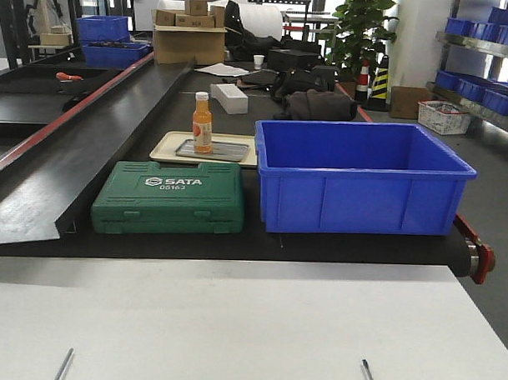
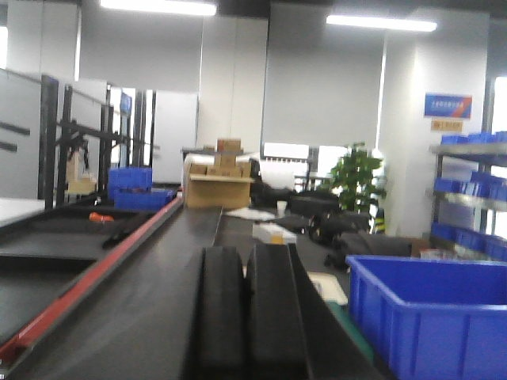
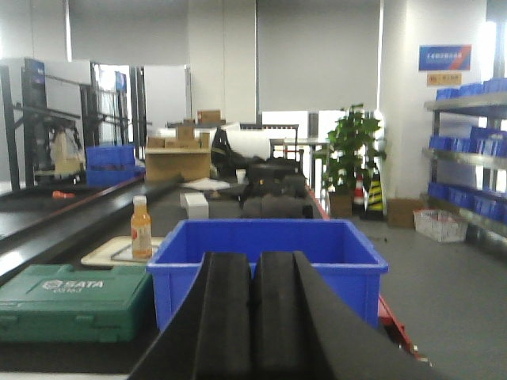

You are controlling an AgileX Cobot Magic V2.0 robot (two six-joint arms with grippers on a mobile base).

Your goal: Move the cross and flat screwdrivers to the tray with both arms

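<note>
The shafts of the cross and flat screwdrivers show on the white table, one at left and one at right. A closed green SATA tool case [image 1: 168, 199] lies on the black belt at front left and also shows in the right wrist view [image 3: 71, 301]. Behind it is a beige tray [image 1: 165, 145] holding a small metal tray [image 1: 229, 150] and an orange bottle [image 1: 203, 121]. My left gripper [image 2: 245, 261] is shut and empty, level with the belt at its left side. My right gripper [image 3: 253, 265] is shut and empty, in front of the blue bin [image 3: 269, 253].
A large empty blue bin [image 1: 363, 181] stands right of the case. A raised black ramp with a red edge [image 1: 89, 142] runs along the left. A white table [image 1: 233, 323] lies in front. Boxes, bags and a white block [image 1: 229, 97] sit further back.
</note>
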